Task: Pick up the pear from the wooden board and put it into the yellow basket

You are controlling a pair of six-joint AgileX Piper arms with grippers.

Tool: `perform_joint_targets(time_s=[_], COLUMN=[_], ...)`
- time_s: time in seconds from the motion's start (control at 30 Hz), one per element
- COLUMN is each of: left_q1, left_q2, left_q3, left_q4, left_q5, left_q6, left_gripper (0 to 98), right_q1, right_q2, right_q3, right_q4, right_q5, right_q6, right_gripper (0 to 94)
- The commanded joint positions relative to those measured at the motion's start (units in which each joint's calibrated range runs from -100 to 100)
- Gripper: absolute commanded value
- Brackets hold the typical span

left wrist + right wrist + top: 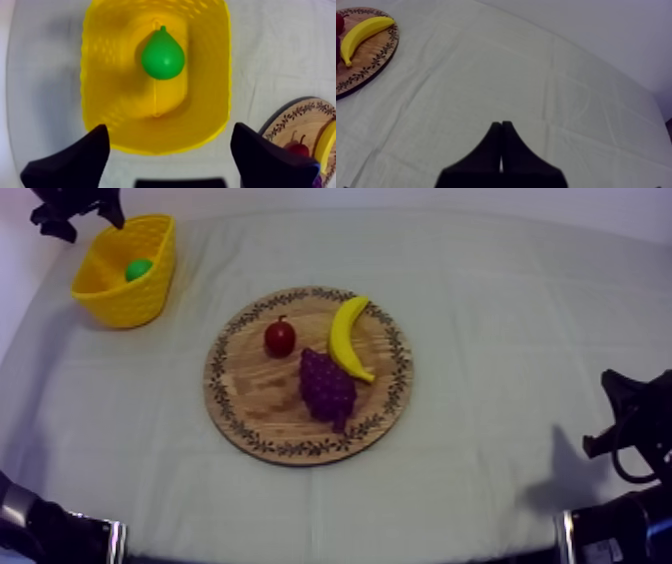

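Observation:
The green pear (138,269) lies inside the yellow basket (110,300) at the table's far left. In the left wrist view the pear (162,56) rests on the basket's floor, ringed by the basket wall (97,90). My left gripper (80,210) hangs above the basket's far side; its fingers (75,162) stand wide apart with nothing between them, so it is open. The round wooden board (250,403) sits mid-table. My right gripper (622,420) rests low at the right; its fingers (501,150) lie together as a narrow wedge, shut on nothing.
On the board lie a small red fruit (279,338), a banana (347,336) and a purple bunch of grapes (327,387). The board's edge (290,125) shows beside the basket. The banana (361,33) and board rim (373,65) lie far off from my right gripper.

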Motion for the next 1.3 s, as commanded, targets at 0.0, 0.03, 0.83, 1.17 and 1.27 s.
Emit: perform_joint_targets(time_s=[0.0, 0.03, 0.83, 1.17, 1.27], left_q1=[0.01, 0.00, -0.27, -0.46, -0.46], left_q2=[-1.28, -1.92, -24.38, -33.06, -35.73], left_q3=[1.17, 1.82, 24.38, 35.37, 38.53], left_q4=[-0.04, -0.01, 2.16, 3.45, 4.05], left_q5=[-0.15, -0.14, -5.86, -12.97, -15.76], left_q6=[0.03, 0.01, 0.52, -1.06, -1.83], left_gripper=[86.5, 86.1, 67.1, 58.2, 55.9], right_q1=[-0.02, -0.02, -0.02, -0.02, -0.02], right_q2=[-0.03, -0.03, -0.03, -0.03, -0.03], right_q3=[-0.02, -0.02, -0.02, -0.02, -0.02], right_q4=[-0.01, -0.01, -0.01, -0.01, -0.01], right_q5=[0.02, 0.02, 0.02, 0.02, 0.02], right_q6=[0.00, 0.00, 0.00, 0.00, 0.00], right_gripper=[0.4, 0.4, 0.4, 0.4, 0.4])
